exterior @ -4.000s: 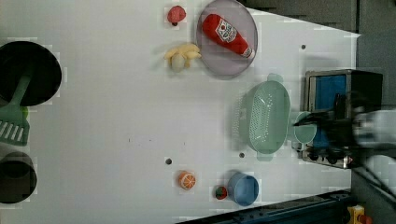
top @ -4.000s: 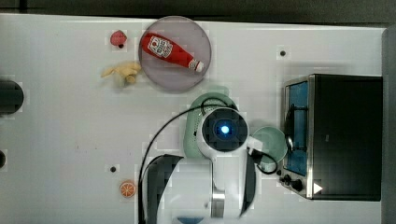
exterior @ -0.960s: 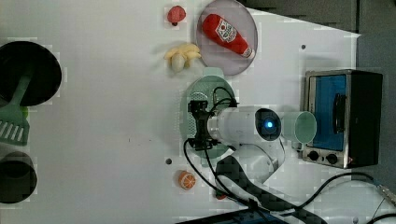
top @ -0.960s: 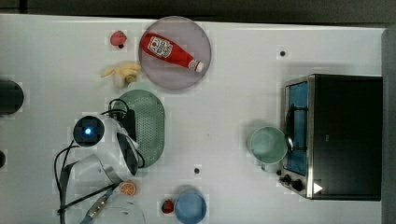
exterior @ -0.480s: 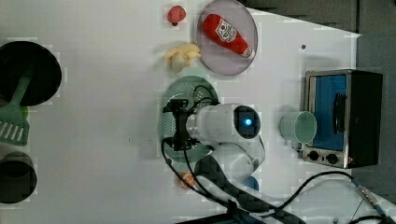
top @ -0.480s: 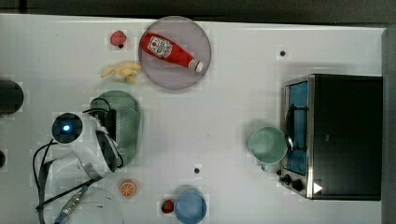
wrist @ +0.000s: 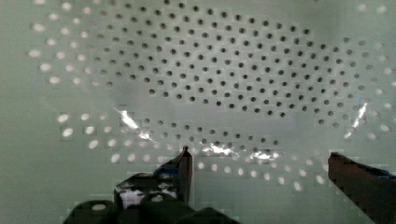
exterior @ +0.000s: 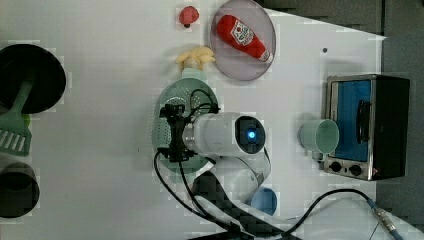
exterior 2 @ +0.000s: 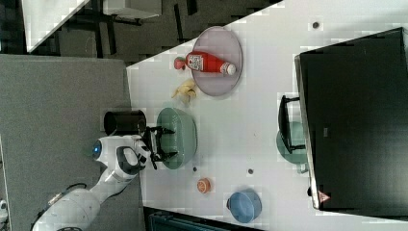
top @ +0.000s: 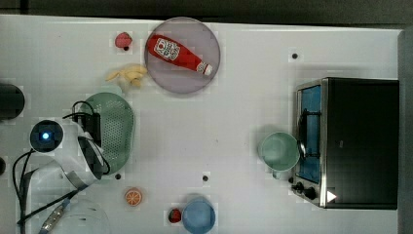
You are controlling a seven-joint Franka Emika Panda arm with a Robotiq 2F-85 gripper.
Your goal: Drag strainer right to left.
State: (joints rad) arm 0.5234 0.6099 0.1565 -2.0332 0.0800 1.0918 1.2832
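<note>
Under our spread jaws in the top view lay the strainer [top: 114, 129], its mesh bowl reaching out from our gripper [top: 92, 127] toward the top view's right. Beyond the strainer's far end we saw the bananas [top: 126, 75] and the grey plate [top: 165, 78] carrying the ketchup bottle [top: 178, 54], all apart from our fingers. The mint cup [top: 278, 151] stood well away from our jaws, just beside the toaster oven [top: 358, 141]. An orange slice [top: 133, 197] and a blue bowl [top: 198, 214] sat off to the other side of us on the white table [top: 234, 112].

From the left view, our gripper [exterior: 172, 132] hung over the strainer [exterior: 167, 107], jaws apart, one finger toward each end of the oval. The cup [exterior: 320, 136] was far behind our wrist. A black pan [exterior: 42, 75] holding a green spatula [exterior: 15, 132] lay well ahead of the jaws.

From the right view, our gripper [exterior 2: 161, 143] had both fingers wide and reaching over the strainer [exterior 2: 183, 137]; a black cylinder [exterior 2: 122, 122] stood near our wrist.

Through the wrist view, the perforated floor of the strainer [wrist: 219, 84] lay directly ahead of us, with our two fingertips [wrist: 184, 163] held wide and nothing pinched between them. We could not tell whether the tips touched the plastic.
</note>
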